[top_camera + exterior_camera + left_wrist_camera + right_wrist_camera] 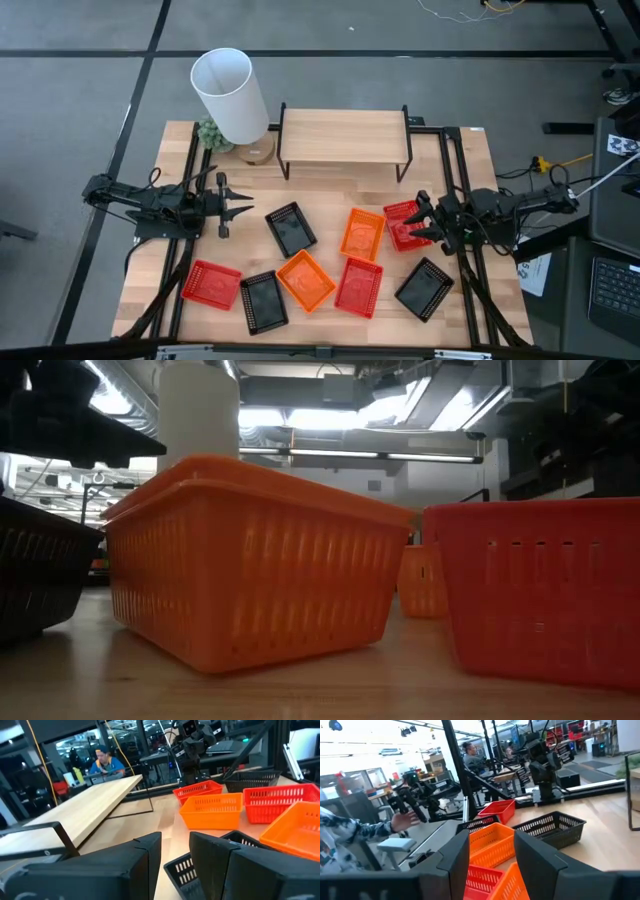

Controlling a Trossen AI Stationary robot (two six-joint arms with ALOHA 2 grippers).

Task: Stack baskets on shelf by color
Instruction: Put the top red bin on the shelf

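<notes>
Baskets lay loose across the lower half of the high view, none on the shelf at top centre. Right gripper hung with fingers spread, holding nothing, well above a red basket at mid-right. Left gripper waited parted and empty at mid-left, near a black basket. They looked light, stiff and slatted; pinching one rim wall seemed best.
</notes>
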